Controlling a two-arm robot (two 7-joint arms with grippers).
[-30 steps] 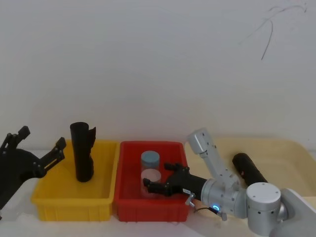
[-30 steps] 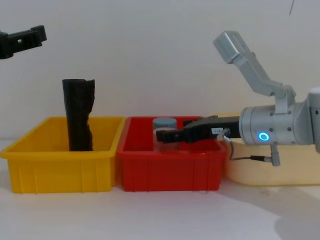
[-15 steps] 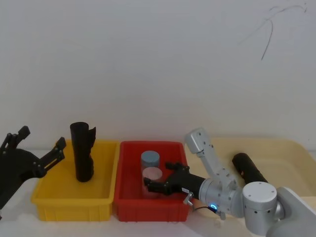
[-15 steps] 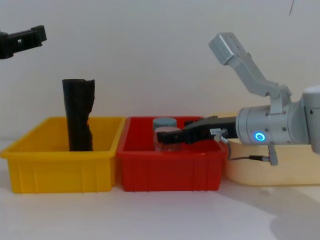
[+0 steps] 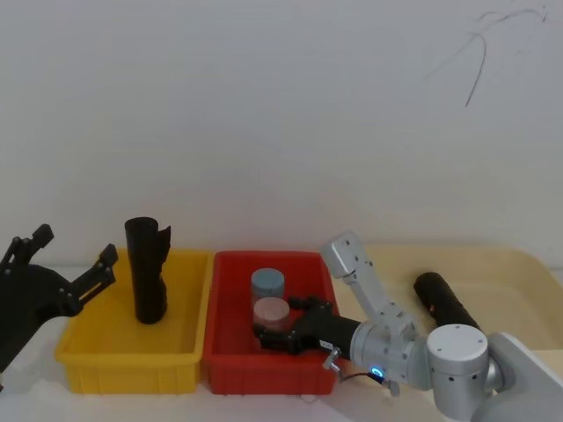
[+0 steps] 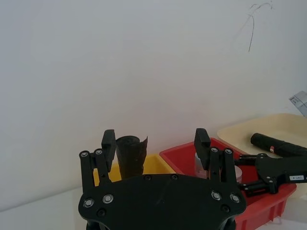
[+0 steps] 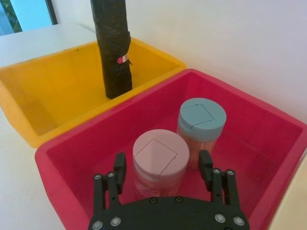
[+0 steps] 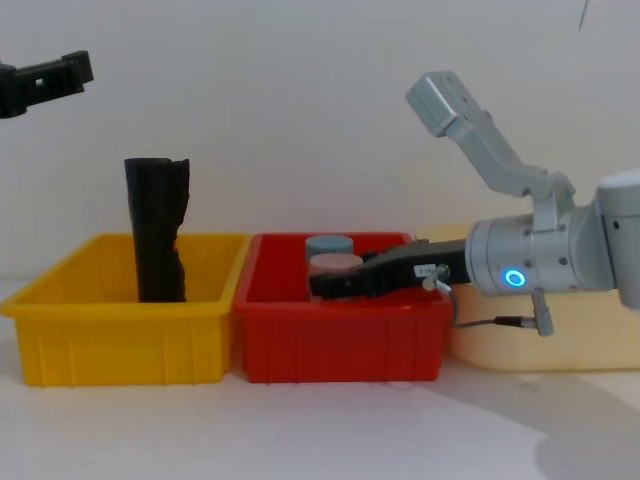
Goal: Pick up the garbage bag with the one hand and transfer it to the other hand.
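Observation:
The garbage bag (image 5: 444, 301), a black cylinder-shaped roll, lies on its side in the cream tray (image 5: 501, 264) at the right; it also shows in the left wrist view (image 6: 278, 143). No gripper touches it. My right gripper (image 5: 274, 327), on the blue-lit wrist, reaches low into the red bin (image 5: 229, 352). It is open, its fingers on either side of a pink-lidded jar (image 7: 159, 158). My left gripper (image 5: 75, 246) hangs open to the left of the yellow bin (image 5: 88, 352), apart from everything.
A similar black roll (image 5: 147, 271) with a notched top stands upright in the yellow bin. A blue-lidded jar (image 5: 267, 283) stands behind the pink-lidded one in the red bin. The three containers sit side by side against a white wall.
My right gripper has slid further left and lower into the red bin, and its fingers now straddle the pink-lidded jar. The left gripper and both black rolls have not moved.

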